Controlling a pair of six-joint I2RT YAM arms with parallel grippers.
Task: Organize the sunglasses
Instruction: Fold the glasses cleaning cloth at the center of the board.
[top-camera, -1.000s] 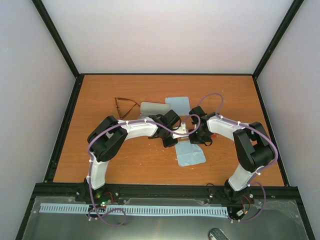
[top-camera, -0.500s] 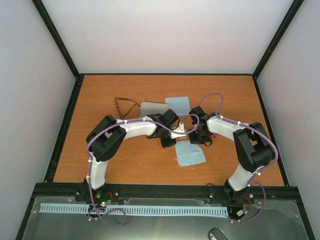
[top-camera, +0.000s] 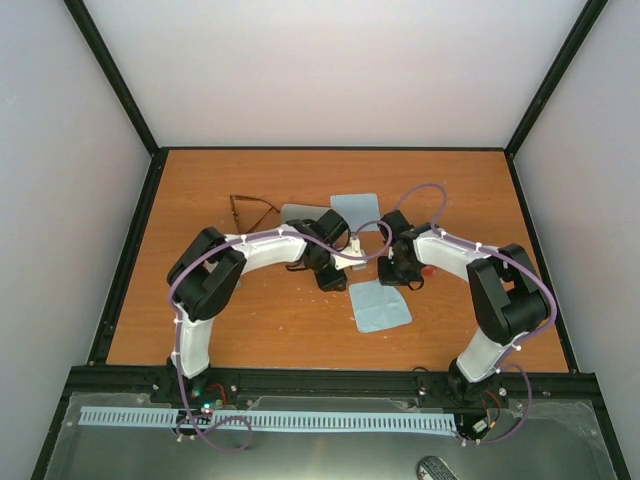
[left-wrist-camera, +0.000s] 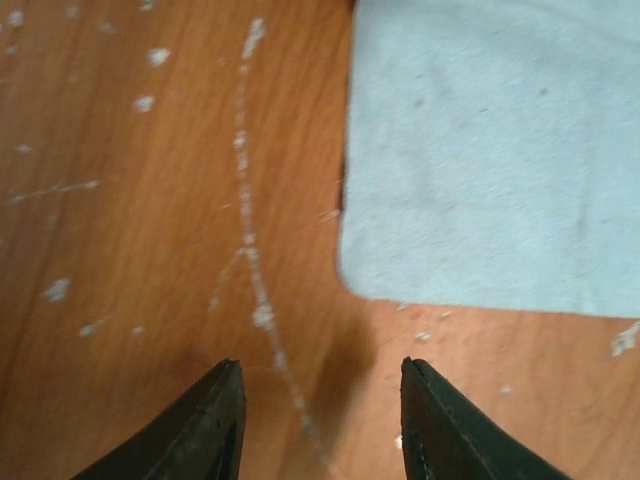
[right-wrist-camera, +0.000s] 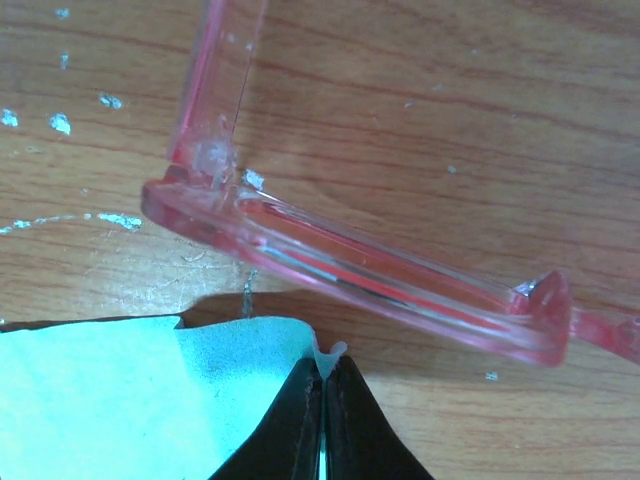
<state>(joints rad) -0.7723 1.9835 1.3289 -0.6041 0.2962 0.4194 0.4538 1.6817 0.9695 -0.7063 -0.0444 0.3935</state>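
Red-orange sunglasses (right-wrist-camera: 350, 265): on the worktop (top-camera: 470, 190) directly ahead of my right pincer (right-wrist-camera: 323, 368). Translucent front bar runs across the right wrist view, one temple angling off up the frame. From above only a red sliver shows beside my right wrist.

Brown wire sunglasses (top-camera: 250, 208): far left of the worktop, just left of the grey case (top-camera: 297, 212), well apart from both pincers.

Right pincer: closed, nipping a corner of the near cloth (top-camera: 381, 307). The cloth spreads away to the lower left in the wrist view; its pinched corner stands just short of the red-orange frame.

Left pincer (left-wrist-camera: 320, 365): open, holding nothing, tips over bare wood. A light blue cloth (left-wrist-camera: 480, 150) lies ahead and right, rounded corner nearest; which of the two cloths, cannot tell.

Containers: grey case partly under my left arm (top-camera: 270, 250); cannot tell whether it is shut or what is in it.

Far cloth (top-camera: 357, 208) lies flat beyond both pincers.

Room: bare wood along the far edge, in the far right corner and near left. Black rail (top-camera: 128, 260) borders the worktop.

Versus a second ago: left arm has drawn back towards the grey case, covering more of it; left pincer was nearly closed, now parted. Right pincer unchanged.
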